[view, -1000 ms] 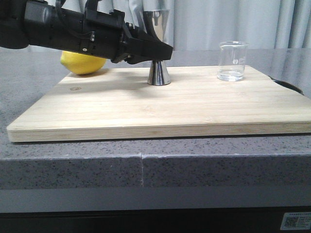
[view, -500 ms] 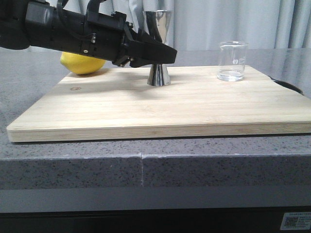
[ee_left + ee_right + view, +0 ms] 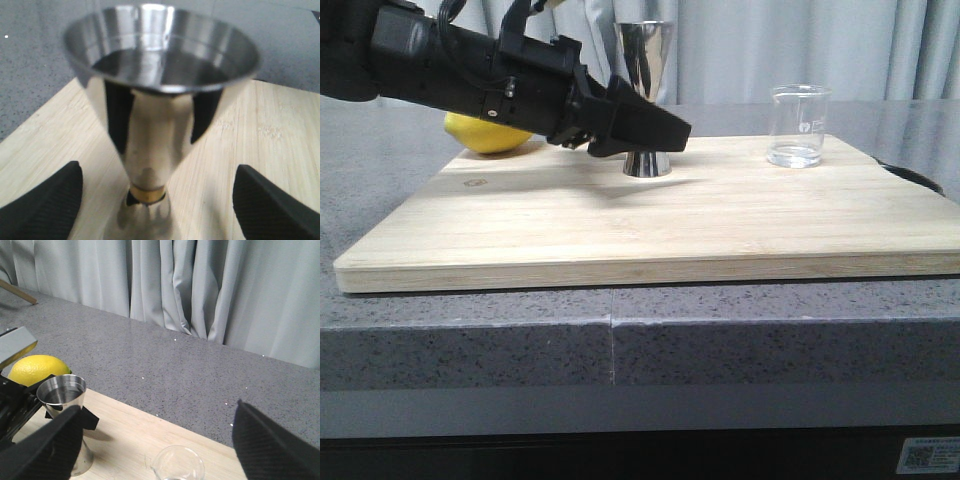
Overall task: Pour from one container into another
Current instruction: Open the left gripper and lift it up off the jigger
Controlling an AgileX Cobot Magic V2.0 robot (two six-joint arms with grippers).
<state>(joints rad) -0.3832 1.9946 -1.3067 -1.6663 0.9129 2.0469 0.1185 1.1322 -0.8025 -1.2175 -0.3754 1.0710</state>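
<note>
The steel jigger (image 3: pixel 645 55) stands upright on the wooden board (image 3: pixel 650 225), toward its back. My left gripper (image 3: pixel 655 130) reaches in from the left at the jigger's waist. In the left wrist view the jigger (image 3: pixel 150 115) sits between the two fingers (image 3: pixel 45 205), which stand wide apart and clear of it, so the left gripper (image 3: pixel 157 210) is open. The clear glass cup (image 3: pixel 799 125) stands at the board's back right with a little liquid in it. My right gripper (image 3: pixel 155 455) hangs open above the cup (image 3: pixel 178 465), holding nothing; it does not show in the front view.
A yellow lemon (image 3: pixel 490 133) lies at the board's back left corner, behind my left arm. The board rests on a grey speckled counter (image 3: pixel 620 340). Grey curtains (image 3: pixel 200 290) hang behind the counter. A dark object (image 3: pixel 920 180) peeks out past the board's right edge.
My left gripper has opened and moved slightly down, its fingers now reaching past both sides of the jigger's waist. The jigger and the cup have not moved.
</note>
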